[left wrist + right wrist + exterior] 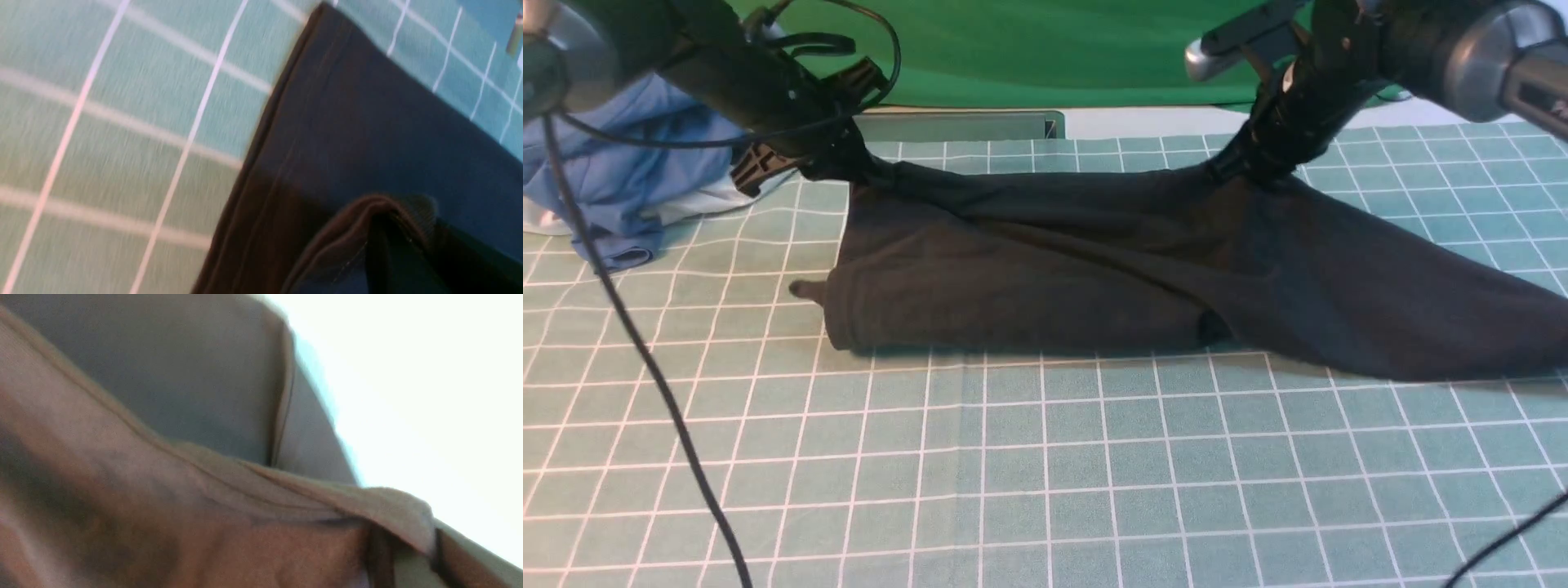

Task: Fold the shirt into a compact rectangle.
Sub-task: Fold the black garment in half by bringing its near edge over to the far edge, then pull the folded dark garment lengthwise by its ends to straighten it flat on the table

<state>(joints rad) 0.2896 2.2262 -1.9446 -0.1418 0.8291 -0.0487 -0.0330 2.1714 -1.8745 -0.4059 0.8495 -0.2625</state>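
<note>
Black shirt (pixel 1045 278), partly folded, lying across the far half of the teal grid mat (pixel 1045 474).
We note its far edge drawn up into two peaks, one at the left corner and one right of centre, with the cloth sagging in soft creases between them. The near edge rests on the mat as a rounded fold. The left end is squared off; the right end trails out flat and tapers toward the mat's right side. A stitched hem shows close up.
</note>
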